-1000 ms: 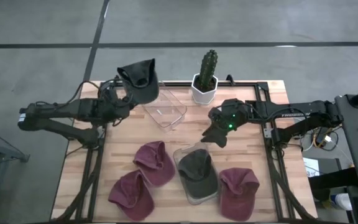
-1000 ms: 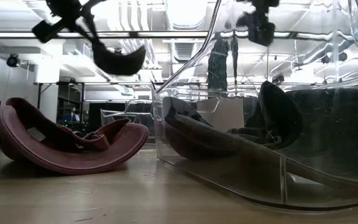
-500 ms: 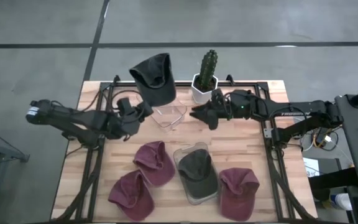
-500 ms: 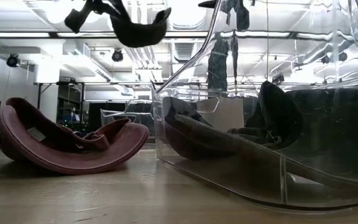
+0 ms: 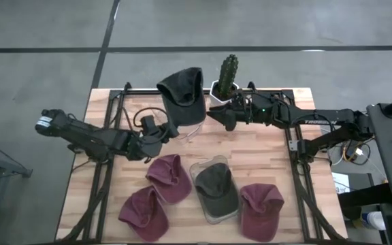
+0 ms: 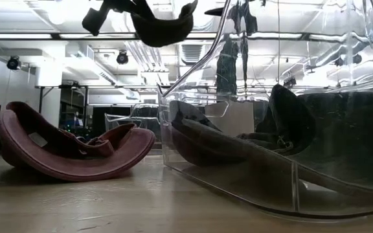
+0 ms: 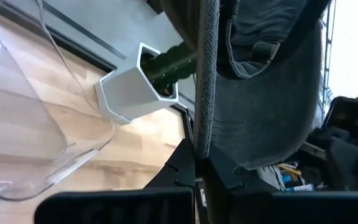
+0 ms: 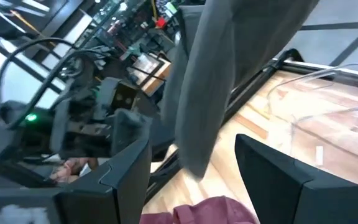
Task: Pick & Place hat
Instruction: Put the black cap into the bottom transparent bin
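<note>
My left gripper (image 5: pixel 171 126) is shut on a dark grey hat (image 5: pixel 182 95), held high over the table's far middle; the hat also shows at the top of the low view (image 6: pixel 164 22). An empty clear bin (image 5: pixel 193 129) lies below it, mostly hidden by the hat. My right gripper (image 5: pixel 222 117) is open and empty, beside the white cactus pot (image 5: pixel 218 92) and just to the right of the hat. In the right wrist view its fingers stand wide apart (image 8: pixel 194 180), with the hat (image 8: pixel 229 74) ahead of them. My left gripper pinches the hat's stitched brim edge (image 7: pixel 202 140) between its two fingers. The brim stands edge-on between them and the crown (image 7: pixel 266 93) bulges to one side. The hat is lifted clear, high above the table.
A second clear bin (image 5: pixel 204 178) near the middle holds another dark hat (image 5: pixel 216 185). Three maroon hats lie near the front: (image 5: pixel 169 177), (image 5: pixel 143 212), (image 5: pixel 260 207). A cactus (image 5: pixel 229 71) stands in the white pot at the far edge.
My left gripper has carried the grey hat toward the table's right, to above the empty bin, keeping it lifted. My right gripper has gone from over the middle bin toward the far edge and left, up beside the cactus pot and the hat.
</note>
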### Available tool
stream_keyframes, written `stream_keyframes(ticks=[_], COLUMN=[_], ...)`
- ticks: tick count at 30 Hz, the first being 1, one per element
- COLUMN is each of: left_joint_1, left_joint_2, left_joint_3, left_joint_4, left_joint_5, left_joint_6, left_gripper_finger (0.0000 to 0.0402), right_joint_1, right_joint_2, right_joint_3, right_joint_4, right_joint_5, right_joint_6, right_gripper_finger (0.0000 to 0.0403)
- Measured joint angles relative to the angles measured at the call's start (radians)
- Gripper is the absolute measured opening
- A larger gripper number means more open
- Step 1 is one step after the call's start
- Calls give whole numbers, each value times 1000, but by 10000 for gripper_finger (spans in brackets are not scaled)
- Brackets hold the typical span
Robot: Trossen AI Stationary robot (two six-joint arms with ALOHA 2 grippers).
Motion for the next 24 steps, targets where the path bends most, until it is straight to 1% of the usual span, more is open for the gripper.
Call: stream_keyframes(ticks=[7, 10, 12, 14, 19, 20, 24], left_joint_1=[-12, -13, -13, -16, -27, -29, -31], left_joint_2=[27, 29, 28, 27, 23, 24, 20], left_joint_3=[-1, -1, -1, -1, 1, 1, 1], left_joint_4=[63, 66, 74, 81, 99, 98, 99], left_joint_5=[36, 38, 36, 37, 33, 35, 55], left_joint_6=[8, 14, 19, 26, 40, 46, 90], left_gripper_finger=[6, 6, 6, 6, 6, 7, 16], right_joint_1=[1, 0, 1, 1, -2, -2, -2], right_joint_2=[39, 55, 66, 73, 76, 77, 76], right_joint_3=[0, 1, 2, 2, 0, 0, 0], right_joint_4=[-1, -2, -2, 6, 13, 11, 13], right_joint_5=[-5, -14, -45, -66, -70, -67, -74], right_joint_6=[46, 66, 71, 64, 26, 20, 22], right_gripper_finger=[225, 213, 190, 154, 33, 24, 13])
